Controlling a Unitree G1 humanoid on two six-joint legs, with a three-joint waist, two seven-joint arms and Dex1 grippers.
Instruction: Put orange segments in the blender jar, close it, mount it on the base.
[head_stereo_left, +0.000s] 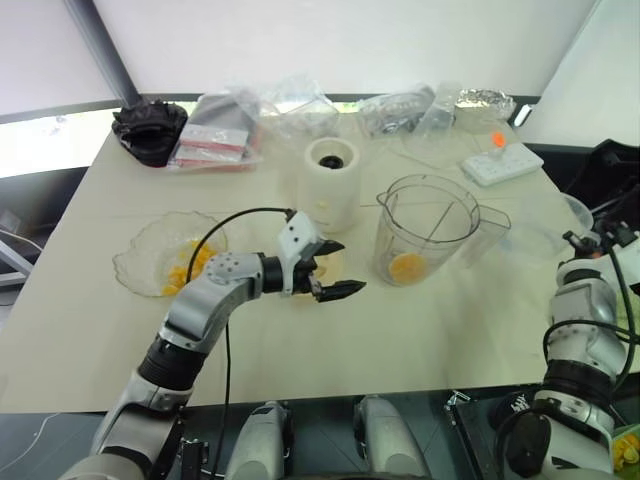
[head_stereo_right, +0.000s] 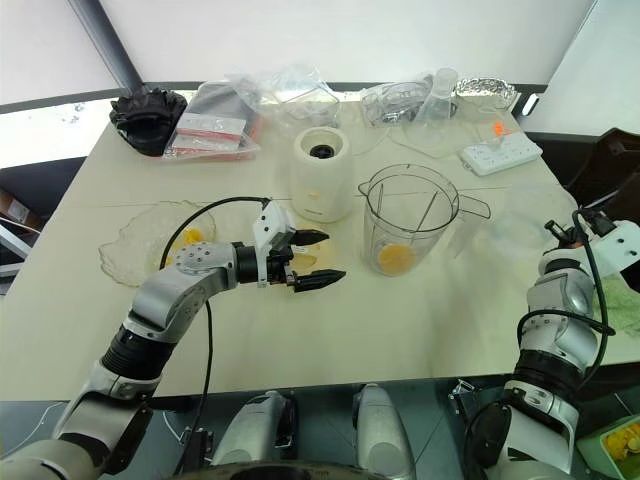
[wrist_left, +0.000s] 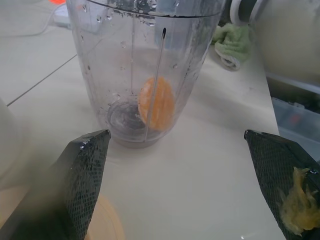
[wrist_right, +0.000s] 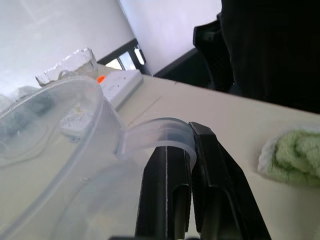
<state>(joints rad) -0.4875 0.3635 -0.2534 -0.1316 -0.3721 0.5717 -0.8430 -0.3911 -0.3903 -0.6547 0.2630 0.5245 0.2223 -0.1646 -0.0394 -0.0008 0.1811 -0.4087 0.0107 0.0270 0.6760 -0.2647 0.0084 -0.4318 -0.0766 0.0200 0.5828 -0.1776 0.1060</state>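
Observation:
The clear blender jar (head_stereo_left: 428, 228) stands upright at mid-table with orange segments (head_stereo_left: 407, 266) at its bottom by the blade (wrist_left: 124, 116). More orange segments (head_stereo_left: 188, 263) lie in a crinkled clear dish (head_stereo_left: 140, 262) on the left. The cream base (head_stereo_left: 333, 185) stands just left of the jar. My left gripper (head_stereo_left: 345, 267) hovers open between dish and jar, pointing at the jar, nothing between its fingers (wrist_left: 85, 185); a scrap of orange pulp (wrist_left: 297, 202) sticks to one pad. At the table's right edge my right gripper (wrist_right: 192, 132) is shut, pinching the tab of a clear plastic container (wrist_right: 60, 130).
A flat cream lid (head_stereo_right: 312, 262) lies under the left gripper. Along the back edge are plastic bags (head_stereo_left: 215, 135), a black bundle (head_stereo_left: 150, 130), a foil dish (head_stereo_left: 485, 100) and a white power strip (head_stereo_left: 503, 162). A green cloth (wrist_right: 295, 155) lies by the right gripper.

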